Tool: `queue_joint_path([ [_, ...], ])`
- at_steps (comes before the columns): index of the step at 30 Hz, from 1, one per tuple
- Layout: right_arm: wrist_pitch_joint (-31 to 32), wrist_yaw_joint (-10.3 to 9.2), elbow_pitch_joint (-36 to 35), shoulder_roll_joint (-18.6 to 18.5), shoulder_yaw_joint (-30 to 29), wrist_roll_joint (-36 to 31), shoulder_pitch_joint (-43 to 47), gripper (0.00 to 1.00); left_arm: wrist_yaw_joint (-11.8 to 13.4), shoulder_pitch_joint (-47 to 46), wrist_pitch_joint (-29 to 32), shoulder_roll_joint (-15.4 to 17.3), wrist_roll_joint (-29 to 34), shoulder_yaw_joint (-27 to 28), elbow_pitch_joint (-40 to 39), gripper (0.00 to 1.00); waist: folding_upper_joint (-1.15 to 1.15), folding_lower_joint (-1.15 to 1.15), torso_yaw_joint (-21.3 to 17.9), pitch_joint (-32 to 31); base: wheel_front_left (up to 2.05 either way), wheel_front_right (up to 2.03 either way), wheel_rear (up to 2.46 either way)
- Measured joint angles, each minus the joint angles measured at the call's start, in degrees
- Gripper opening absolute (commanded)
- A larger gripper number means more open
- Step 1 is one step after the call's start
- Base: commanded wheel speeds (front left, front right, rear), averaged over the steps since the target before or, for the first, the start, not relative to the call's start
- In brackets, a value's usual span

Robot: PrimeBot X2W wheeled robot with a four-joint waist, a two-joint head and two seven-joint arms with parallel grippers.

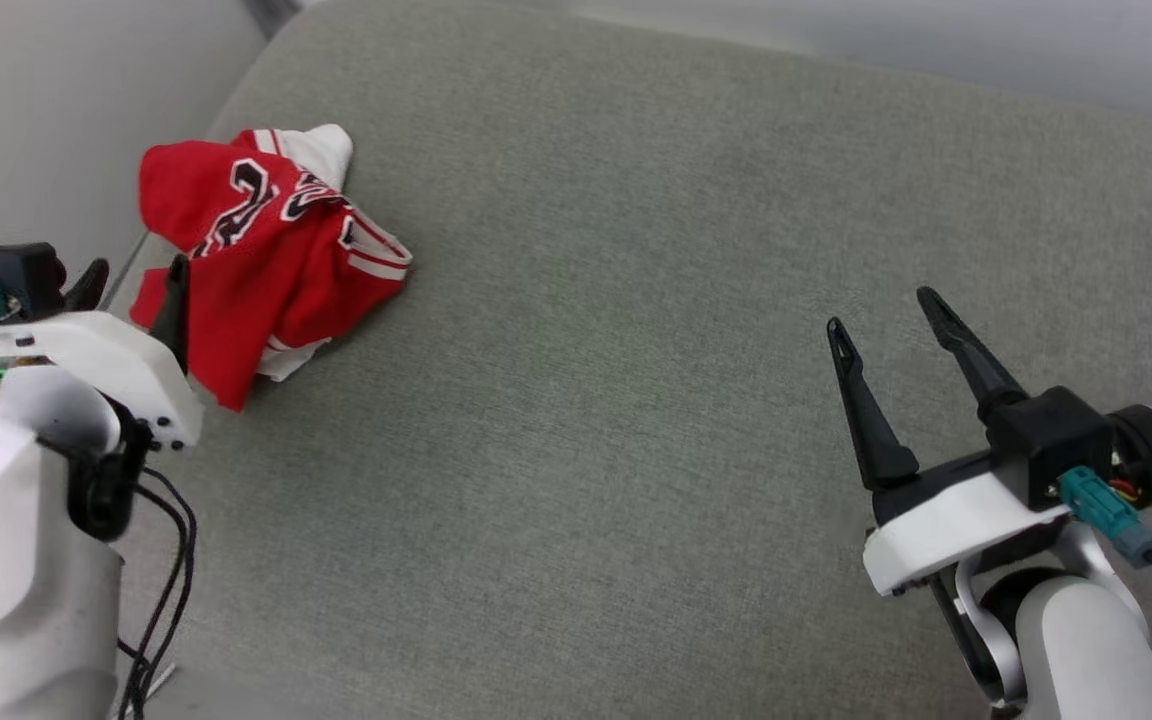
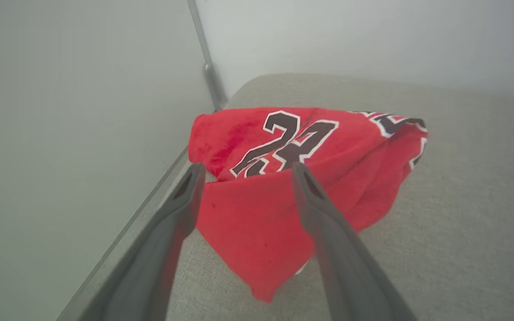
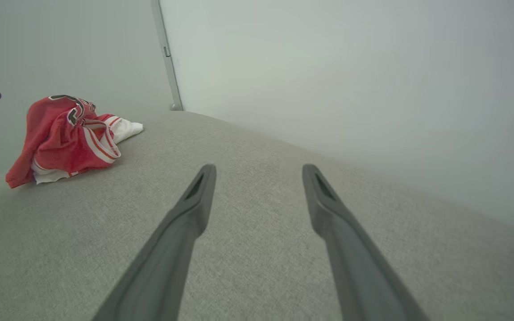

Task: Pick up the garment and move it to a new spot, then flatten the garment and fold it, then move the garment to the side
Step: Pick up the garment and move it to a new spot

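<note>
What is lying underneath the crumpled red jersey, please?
The garment rests in a heap directly on the grey cushion, close to the wall. Bare cushion shows beside it; anything beneath its folds is covered.

Grey fabric cushion [image 1: 636,350], pale walls [image 3: 328,67], corner strip [image 3: 165,53]

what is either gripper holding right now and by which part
Nothing is held. The left gripper stands open at the crumpled garment, not closed on it; the right gripper is open over the grey surface.

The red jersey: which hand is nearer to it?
Left. The left hand is right at the jersey, open at its near edge; the right hand is far across the grey cushion.
</note>
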Motion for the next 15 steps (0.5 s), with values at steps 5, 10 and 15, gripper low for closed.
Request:
queue_joint_path([
  [5,-0.1,0.00,-0.2,0.0,-0.5,0.1,-1.3,1.00,-0.1,-4.7,10.7,4.8,-6.7,-5.0,6.3,1.00,0.00,0.00,-3.0,4.8,0.00,0.00,0.00],
  [10,-0.8,0.00,0.2,0.0,-0.4,1.6,-2.7,1.00,-0.1,-7.8,17.8,8.1,-10.7,-6.7,14.2,1.00,0.00,0.00,-6.2,8.3,0.00,0.00,0.00],
  [15,-1.6,0.00,1.4,0.0,-0.4,2.2,-3.8,1.00,-0.1,-11.3,23.9,9.3,-13.7,-8.3,21.7,1.00,0.00,0.00,-8.9,10.5,0.00,0.00,0.00],
])
